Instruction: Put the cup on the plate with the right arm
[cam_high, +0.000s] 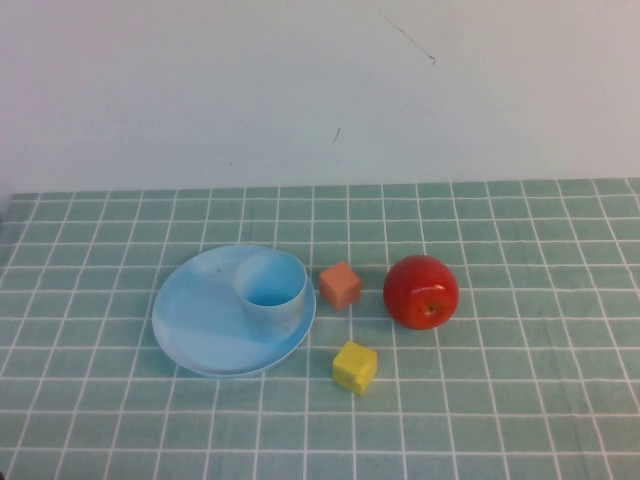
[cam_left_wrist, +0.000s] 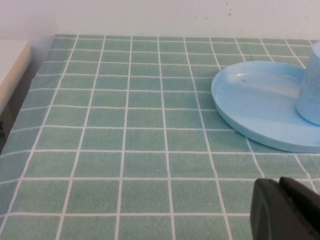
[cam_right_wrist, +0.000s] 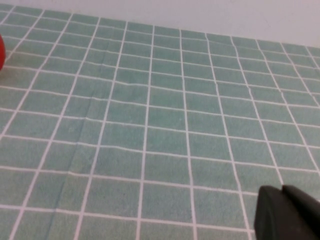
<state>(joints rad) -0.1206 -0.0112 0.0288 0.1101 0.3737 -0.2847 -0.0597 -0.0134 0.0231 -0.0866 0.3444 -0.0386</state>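
The light blue cup stands upright on the right part of the light blue plate, left of the table's middle. Both also show in the left wrist view, the cup at the picture's edge on the plate. Neither arm shows in the high view. My left gripper is shut and empty over the cloth, short of the plate. My right gripper is shut and empty over bare cloth, away from the cup.
A red apple, an orange cube and a yellow cube lie to the right of the plate. A sliver of the apple shows in the right wrist view. Green checked cloth covers the table; a white wall stands behind.
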